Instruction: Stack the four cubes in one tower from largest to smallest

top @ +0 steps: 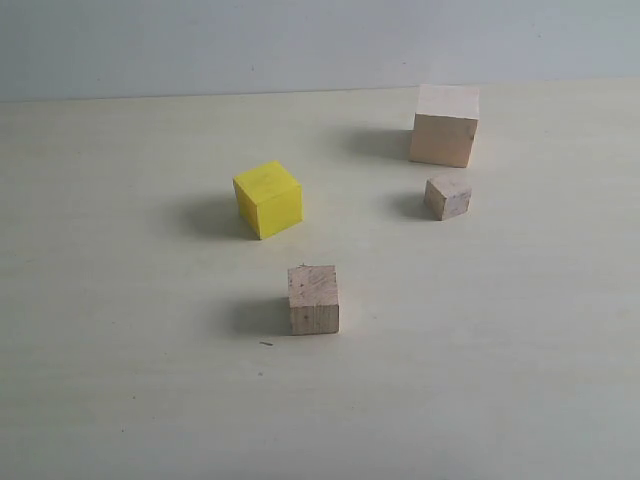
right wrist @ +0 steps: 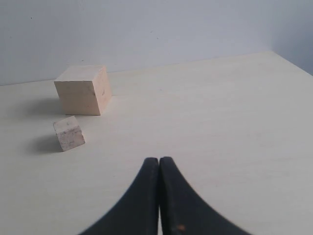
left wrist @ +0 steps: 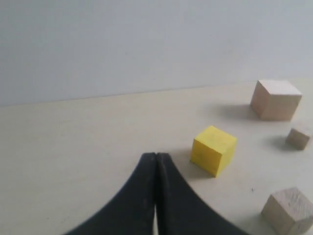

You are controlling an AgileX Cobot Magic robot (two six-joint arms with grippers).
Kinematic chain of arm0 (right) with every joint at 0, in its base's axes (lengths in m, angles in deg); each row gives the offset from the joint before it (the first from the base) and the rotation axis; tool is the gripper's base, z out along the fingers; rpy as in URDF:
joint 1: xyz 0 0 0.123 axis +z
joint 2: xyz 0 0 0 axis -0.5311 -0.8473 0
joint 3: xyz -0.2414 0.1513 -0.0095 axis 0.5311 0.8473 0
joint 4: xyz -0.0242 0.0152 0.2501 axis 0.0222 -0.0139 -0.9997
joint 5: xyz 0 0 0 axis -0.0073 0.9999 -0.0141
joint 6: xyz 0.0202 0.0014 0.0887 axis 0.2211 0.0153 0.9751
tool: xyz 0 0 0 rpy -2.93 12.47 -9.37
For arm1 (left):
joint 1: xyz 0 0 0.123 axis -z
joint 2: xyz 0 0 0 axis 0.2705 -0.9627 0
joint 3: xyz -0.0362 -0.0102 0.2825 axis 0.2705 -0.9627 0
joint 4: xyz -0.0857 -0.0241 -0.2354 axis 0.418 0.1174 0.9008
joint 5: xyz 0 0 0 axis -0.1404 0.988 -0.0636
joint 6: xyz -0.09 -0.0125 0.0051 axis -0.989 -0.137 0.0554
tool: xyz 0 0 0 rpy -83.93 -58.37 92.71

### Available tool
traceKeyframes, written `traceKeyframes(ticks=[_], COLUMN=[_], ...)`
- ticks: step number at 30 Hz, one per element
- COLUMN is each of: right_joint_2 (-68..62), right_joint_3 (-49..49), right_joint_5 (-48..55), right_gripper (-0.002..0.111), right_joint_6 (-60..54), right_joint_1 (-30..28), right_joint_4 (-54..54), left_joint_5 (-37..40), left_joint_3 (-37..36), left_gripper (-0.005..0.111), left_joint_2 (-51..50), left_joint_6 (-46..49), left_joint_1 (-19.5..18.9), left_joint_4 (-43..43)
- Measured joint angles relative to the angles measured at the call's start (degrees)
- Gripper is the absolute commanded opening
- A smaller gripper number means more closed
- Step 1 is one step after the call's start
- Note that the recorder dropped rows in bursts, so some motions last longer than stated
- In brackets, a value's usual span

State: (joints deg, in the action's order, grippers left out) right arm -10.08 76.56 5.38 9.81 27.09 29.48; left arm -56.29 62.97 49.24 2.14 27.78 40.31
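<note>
Four cubes stand apart on the pale table. The large wood cube (top: 445, 125) (left wrist: 275, 99) (right wrist: 83, 89) is at the back right. Just in front of it sits the small wood cube (top: 447, 195) (left wrist: 298, 138) (right wrist: 69, 133). The yellow cube (top: 268, 198) (left wrist: 213, 149) is left of centre. The medium wood cube (top: 313, 299) (left wrist: 289, 210) is nearest the front. No tower stands. Neither arm shows in the exterior view. My left gripper (left wrist: 156, 156) is shut and empty, short of the yellow cube. My right gripper (right wrist: 159, 160) is shut and empty, well off from the small cube.
The table (top: 120, 300) meets a pale grey wall (top: 200, 40) at the back. In the right wrist view the table's edge (right wrist: 293, 61) runs along one side. A tiny dark speck (top: 266, 344) lies near the medium cube.
</note>
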Motion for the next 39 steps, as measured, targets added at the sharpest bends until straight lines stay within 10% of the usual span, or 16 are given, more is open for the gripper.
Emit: traceKeyframes(ticks=[15, 31, 39], right_joint_2=[0.0, 0.0, 0.0], right_joint_3=[0.0, 0.0, 0.0], right_joint_5=[0.0, 0.0, 0.0], right_gripper=[0.0, 0.0, 0.0], right_joint_6=[0.0, 0.0, 0.0], right_joint_1=[0.0, 0.0, 0.0], right_joint_4=[0.0, 0.0, 0.0], left_joint_5=[33.6, 35.5, 35.6], left_joint_3=[20.0, 45.4, 46.9], left_gripper=[0.0, 0.0, 0.0], left_joint_2=[-18.7, -40.4, -41.7], left_joint_6=[0.0, 0.0, 0.0], left_joint_1=[0.0, 0.0, 0.0], left_joint_4=[-19.3, -19.6, -19.6])
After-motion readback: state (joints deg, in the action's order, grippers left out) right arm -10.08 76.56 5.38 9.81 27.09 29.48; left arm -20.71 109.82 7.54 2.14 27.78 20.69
